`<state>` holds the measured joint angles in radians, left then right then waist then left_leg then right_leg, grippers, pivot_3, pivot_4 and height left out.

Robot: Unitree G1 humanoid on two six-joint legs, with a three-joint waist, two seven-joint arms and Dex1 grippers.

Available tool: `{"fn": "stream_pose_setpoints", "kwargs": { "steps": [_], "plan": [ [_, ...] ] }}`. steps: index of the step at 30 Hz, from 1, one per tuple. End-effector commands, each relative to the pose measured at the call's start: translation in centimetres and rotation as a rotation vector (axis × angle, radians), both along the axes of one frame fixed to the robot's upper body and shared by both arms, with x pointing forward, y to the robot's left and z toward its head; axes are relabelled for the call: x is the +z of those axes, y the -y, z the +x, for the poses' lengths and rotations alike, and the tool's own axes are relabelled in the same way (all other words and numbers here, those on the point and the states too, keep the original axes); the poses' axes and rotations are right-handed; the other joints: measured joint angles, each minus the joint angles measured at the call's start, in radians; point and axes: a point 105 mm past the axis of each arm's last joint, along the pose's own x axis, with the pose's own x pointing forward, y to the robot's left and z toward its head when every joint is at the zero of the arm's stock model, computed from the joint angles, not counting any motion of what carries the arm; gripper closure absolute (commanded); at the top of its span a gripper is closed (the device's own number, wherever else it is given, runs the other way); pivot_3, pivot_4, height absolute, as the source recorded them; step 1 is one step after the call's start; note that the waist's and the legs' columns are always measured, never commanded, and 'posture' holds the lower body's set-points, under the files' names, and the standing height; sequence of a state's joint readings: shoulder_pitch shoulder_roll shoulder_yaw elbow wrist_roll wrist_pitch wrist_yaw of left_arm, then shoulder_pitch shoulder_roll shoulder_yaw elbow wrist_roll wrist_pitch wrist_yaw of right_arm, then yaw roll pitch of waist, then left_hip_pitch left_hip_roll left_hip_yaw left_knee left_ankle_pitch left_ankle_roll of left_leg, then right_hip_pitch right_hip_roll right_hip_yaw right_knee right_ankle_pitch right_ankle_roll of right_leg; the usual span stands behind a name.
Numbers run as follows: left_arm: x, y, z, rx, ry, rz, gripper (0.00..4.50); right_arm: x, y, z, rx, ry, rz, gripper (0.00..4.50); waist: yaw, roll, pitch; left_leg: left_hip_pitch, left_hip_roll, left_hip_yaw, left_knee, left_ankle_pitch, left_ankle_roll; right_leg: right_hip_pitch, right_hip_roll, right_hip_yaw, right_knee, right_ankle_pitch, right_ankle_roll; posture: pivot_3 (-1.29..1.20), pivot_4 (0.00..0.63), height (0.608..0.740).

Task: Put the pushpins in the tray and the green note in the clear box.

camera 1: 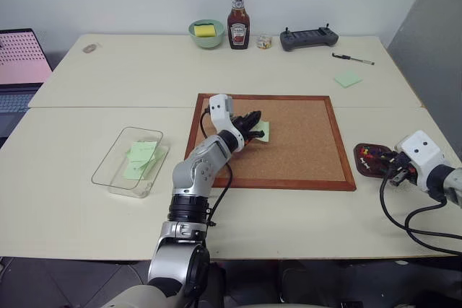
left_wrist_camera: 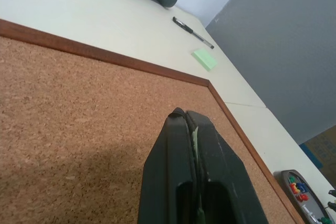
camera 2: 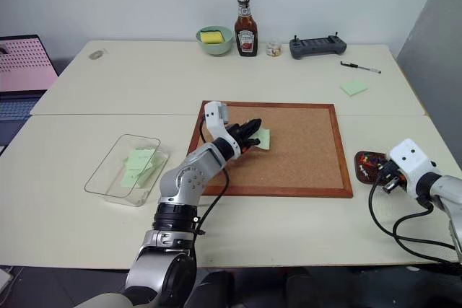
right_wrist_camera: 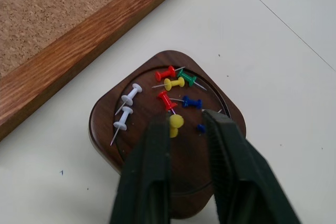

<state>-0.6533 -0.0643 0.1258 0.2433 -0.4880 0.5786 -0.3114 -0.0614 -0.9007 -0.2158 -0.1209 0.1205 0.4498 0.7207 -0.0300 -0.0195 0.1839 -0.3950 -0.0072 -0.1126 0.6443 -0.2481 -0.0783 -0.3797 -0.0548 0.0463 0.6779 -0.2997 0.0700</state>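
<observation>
My left gripper (camera 1: 250, 126) is over the corkboard (camera 1: 303, 142), shut on the edge of the green note (camera 1: 262, 132). In the left wrist view a thin green sliver (left_wrist_camera: 195, 139) shows between the closed fingers. The small reddish-brown tray (right_wrist_camera: 105, 124) lies on the table right of the corkboard. It holds several pushpins, among them a red one (right_wrist_camera: 167, 73) and a green one (right_wrist_camera: 187, 77). My right gripper (right_wrist_camera: 185, 120) hovers just above the tray, fingers apart, gripping nothing. The clear box (camera 1: 108, 169) stands left of the corkboard with pale green notes inside.
Another green note (camera 1: 348, 79) and a pen (camera 1: 353, 58) lie at the far right. Along the back stand a ketchup bottle (camera 1: 238, 27), a green bowl (camera 1: 206, 34) and a dark controller (camera 1: 309, 37). A laptop (camera 1: 22, 63) sits at the left edge.
</observation>
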Motion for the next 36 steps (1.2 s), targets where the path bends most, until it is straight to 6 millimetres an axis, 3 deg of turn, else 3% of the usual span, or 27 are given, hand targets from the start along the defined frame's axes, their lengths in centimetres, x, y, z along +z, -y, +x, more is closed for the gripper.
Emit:
{"fn": "stream_pose_setpoints", "kwargs": {
  "steps": [1, 6, 13, 19, 27, 31, 36],
  "plan": [
    [1.6, -0.2, 0.0, 0.006, 0.052, -0.020, 4.50, 1.6, 0.0, 0.4, 0.014, 0.052, -0.015, 2.63, 0.000, 0.000, 0.000, 0.000, 0.000, 0.000, 0.000, 0.000, 0.000, 0.000, 0.000, 0.000, 0.000, 0.000, 0.000, 0.00, 0.150, 0.740],
    [1.6, -0.3, 0.0, 0.011, 0.052, -0.020, 4.50, 2.0, 0.0, 0.5, 0.012, 0.057, -0.010, 1.54, 0.000, 0.000, 0.000, 0.000, 0.000, 0.000, 0.000, 0.000, 0.000, 0.000, 0.000, 0.000, 0.000, 0.000, 0.000, 0.00, 0.150, 0.740],
    [1.6, -0.1, 0.1, 0.007, 0.053, -0.018, 4.50, 1.2, 0.5, 0.3, 0.001, 0.033, -0.063, 0.07, 0.001, 0.000, 0.000, 0.000, 0.000, 0.000, 0.000, 0.000, 0.000, 0.000, 0.000, 0.000, 0.000, 0.000, 0.000, 0.00, 0.150, 0.740],
    [1.6, -0.2, 0.1, 0.007, 0.052, -0.015, 4.50, 1.4, 0.6, 0.4, -0.003, 0.043, -0.077, 0.07, 0.000, 0.000, 0.000, 0.000, 0.000, 0.000, 0.000, 0.000, 0.000, 0.000, 0.000, 0.000, 0.000, 0.000, 0.000, 0.00, 0.150, 0.740],
    [2.1, -0.6, 0.1, 0.016, 0.065, -0.012, 4.50, 4.1, -1.0, 0.4, 0.055, 0.115, 0.091, 0.07, 0.000, 0.000, 0.000, 0.000, 0.000, 0.000, 0.000, 0.000, 0.000, 0.000, 0.000, 0.000, 0.000, 0.000, 0.000, 0.00, 0.150, 0.740],
    [3.7, -1.7, 0.1, 0.041, 0.129, 0.045, 4.50, 5.6, -4.9, 0.2, 0.243, 0.152, 0.171, 0.07, -0.003, 0.000, 0.000, 0.000, 0.000, 0.000, 0.000, 0.000, 0.000, 0.000, 0.000, 0.000, 0.000, 0.000, 0.000, 0.00, 0.150, 0.740],
    [6.8, -5.5, -0.8, 0.134, 0.241, 0.185, 4.50, 6.4, -10.5, 0.6, 0.468, 0.179, 0.267, 0.07, -0.006, 0.000, 0.000, 0.000, 0.001, 0.000, 0.000, 0.000, 0.000, 0.000, 0.001, 0.000, 0.000, 0.000, 0.000, 0.00, 0.150, 0.740]
  ]
}}
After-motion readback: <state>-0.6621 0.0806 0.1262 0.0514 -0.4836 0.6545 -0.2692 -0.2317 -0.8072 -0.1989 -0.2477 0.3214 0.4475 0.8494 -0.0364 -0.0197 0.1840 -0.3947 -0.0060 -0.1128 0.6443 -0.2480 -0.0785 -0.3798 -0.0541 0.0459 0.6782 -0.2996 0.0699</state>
